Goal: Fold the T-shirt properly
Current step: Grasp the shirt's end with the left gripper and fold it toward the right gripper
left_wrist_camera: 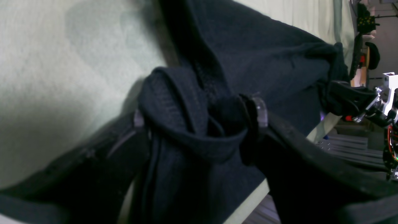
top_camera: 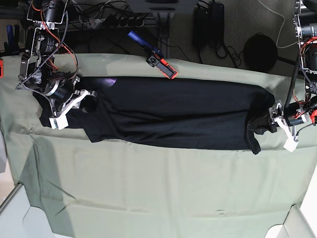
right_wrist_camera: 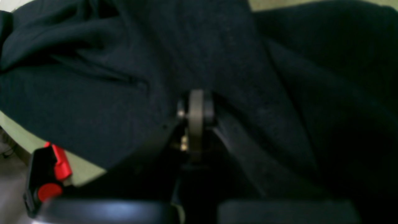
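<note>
The black T-shirt [top_camera: 173,116] lies as a long band across the pale green sheet [top_camera: 148,188], with a purplish patch [top_camera: 110,79] at its left end. My right gripper [top_camera: 85,101] is at that left end, shut on the cloth. In the right wrist view its tips [right_wrist_camera: 196,105] are pressed together, and creases of the T-shirt [right_wrist_camera: 93,102] run out from them. My left gripper [top_camera: 271,120] is at the band's right end. In the left wrist view it [left_wrist_camera: 199,115] stands open, with a bunched fold of the T-shirt [left_wrist_camera: 264,56] between its spread fingers.
An orange-and-black tool with a blue handle [top_camera: 159,60] lies at the sheet's far edge. A round black disc [top_camera: 261,52] and cables sit on the floor beyond. A red-and-black clamp [right_wrist_camera: 46,177] is at the table edge. White corners [top_camera: 15,213] flank the near side.
</note>
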Robot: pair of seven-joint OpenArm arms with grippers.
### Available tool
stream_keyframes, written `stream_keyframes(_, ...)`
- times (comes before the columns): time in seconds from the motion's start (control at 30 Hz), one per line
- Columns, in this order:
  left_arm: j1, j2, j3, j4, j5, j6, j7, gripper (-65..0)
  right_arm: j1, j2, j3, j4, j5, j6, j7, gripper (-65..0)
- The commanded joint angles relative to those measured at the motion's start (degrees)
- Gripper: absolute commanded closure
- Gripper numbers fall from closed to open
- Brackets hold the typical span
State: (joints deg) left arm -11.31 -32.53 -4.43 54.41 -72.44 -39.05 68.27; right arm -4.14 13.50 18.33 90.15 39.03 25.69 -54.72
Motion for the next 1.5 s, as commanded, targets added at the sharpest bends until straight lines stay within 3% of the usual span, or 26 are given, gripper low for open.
stream_keyframes(0.0,-0.7,-0.3,0.0,0.5,1.6,-1.0,0.0,-37.5,0.6,0.7,0.3,1.0,1.0,2.8,0.9,0.0)
stream_keyframes(0.03,-0.7,-0.2,0.0,0.5,1.8,-1.0,0.1,-33.2,0.6,0.7,0.4,1.0,1.0,2.8,0.9,0.0)
stream_keyframes(0.17,-0.7,0.1,0.0,0.5,2.0,-1.0,0.1,-3.8,0.6,0.7,0.4,1.0,1.3,2.8,0.9,0.0)
stream_keyframes(0.2,-0.7,0.1,0.0,0.5,1.7,-1.0,0.1,0.0,0.6,0.8,0.4,1.0,2.0,2.8,0.9,0.0)
stream_keyframes(0.6,-0.7,-4.2,0.0,10.1,-3.1,-1.0,5.7,0.0,0.9,0.8,0.5,1.6,3.9,2.8,0.9,0.0)
stream_keyframes(0.8,-0.2,-3.2,0.0,18.3,-1.5,-1.0,6.5,0.0,0.9,0.8,0.5,1.6,3.9,2.8,0.9,0.0)
stream_keyframes(1.2,5.6,6.9,2.9,42.1,10.7,-1.0,0.5,0.0,0.9,0.8,0.5,1.6,3.8,2.8,0.9,0.0)
stream_keyframes(1.33,4.7,11.2,10.7,43.8,18.7,-1.0,-3.1,0.0,0.9,0.8,0.5,1.6,3.4,2.8,0.9,0.0)
stream_keyframes(1.47,2.9,16.0,18.9,43.8,32.5,-1.0,-9.2,0.0,0.9,0.8,0.5,1.6,3.4,2.8,0.9,0.0)
